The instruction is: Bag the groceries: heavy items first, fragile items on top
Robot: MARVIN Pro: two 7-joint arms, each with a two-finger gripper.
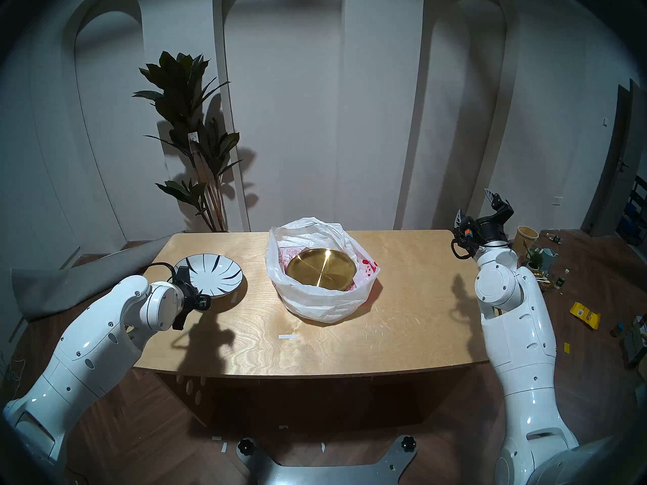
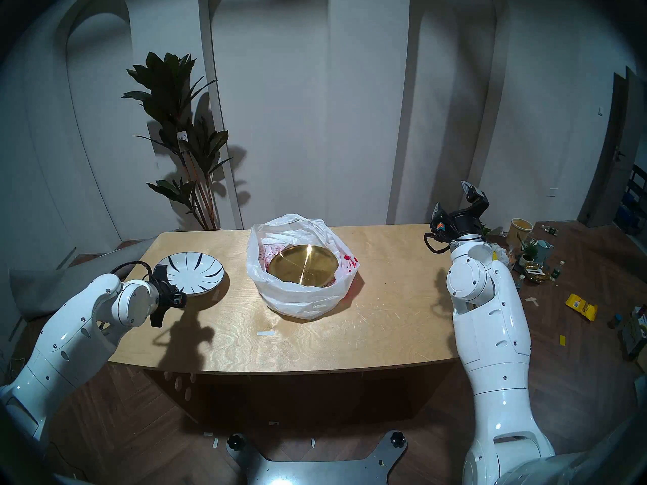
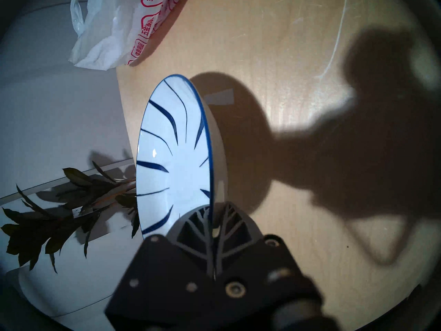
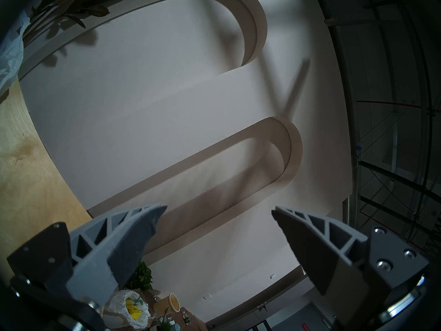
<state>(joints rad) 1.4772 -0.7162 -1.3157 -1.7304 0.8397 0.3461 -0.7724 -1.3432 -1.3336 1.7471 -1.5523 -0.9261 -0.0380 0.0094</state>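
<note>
The white striped plate (image 1: 213,274) (image 2: 196,274) hangs a little above the table's left part, casting a shadow. My left gripper (image 1: 185,279) (image 2: 163,277) is shut on its near-left rim; in the left wrist view the fingers (image 3: 191,230) pinch the plate (image 3: 174,156) edge-on. The gold metal plate (image 1: 321,269) (image 2: 304,265) lies flat inside the open white plastic bag (image 1: 315,300) (image 2: 297,298) (image 3: 107,36) at the table's middle. My right gripper (image 1: 478,207) (image 2: 453,197) (image 4: 219,210) is open and empty, raised over the table's far right corner, pointing at the wall.
The wooden table (image 1: 402,316) bears a small white tape mark (image 1: 287,336) near the front. A potted plant (image 1: 196,141) stands behind the far left corner. Cups, bottles and packets (image 1: 535,256) litter the floor to the right.
</note>
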